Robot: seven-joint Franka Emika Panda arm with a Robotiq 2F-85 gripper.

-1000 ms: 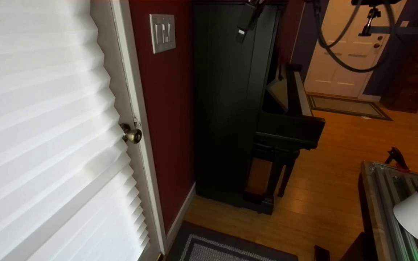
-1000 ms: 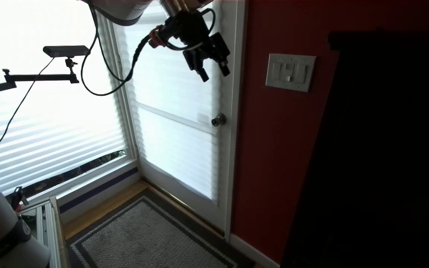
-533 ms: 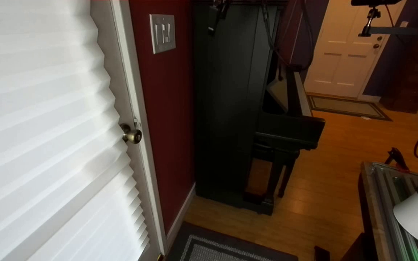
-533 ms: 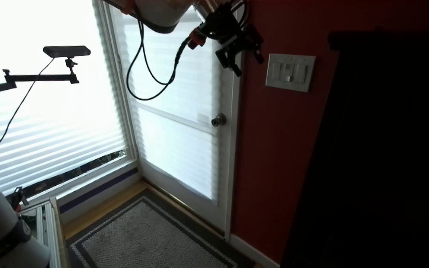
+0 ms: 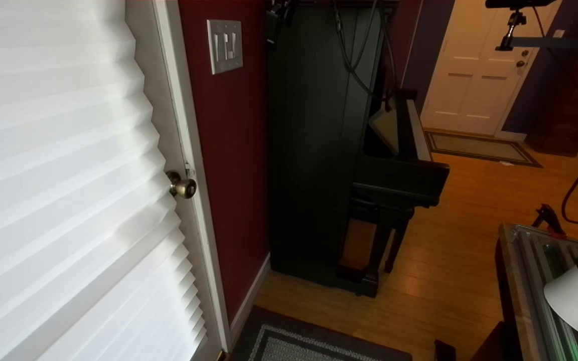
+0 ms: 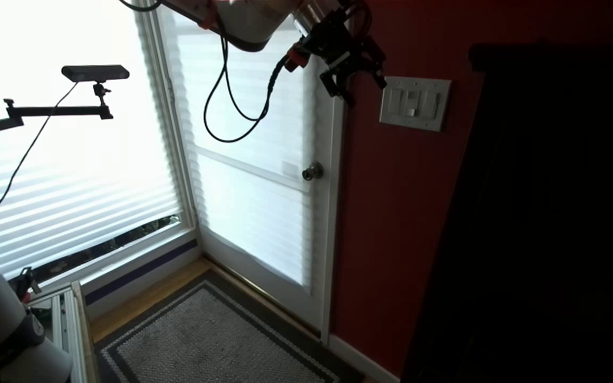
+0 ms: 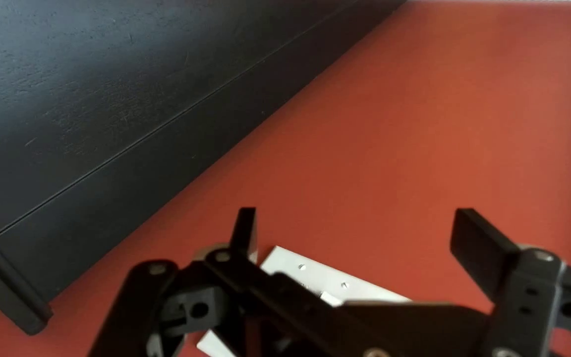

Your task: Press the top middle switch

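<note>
In both exterior views the black piano jutted out from the red wall just right of the switch plate, blocking the approach from that side apart from a narrow bare strip of wall. Free room lay on the near side of the plate and along the wall below it, bounded on the left by the door casing, with the door knob protruding lower down. The gripper, jaws apart, occupied the space at the plate's upper left corner; contact could not be determined.
</note>
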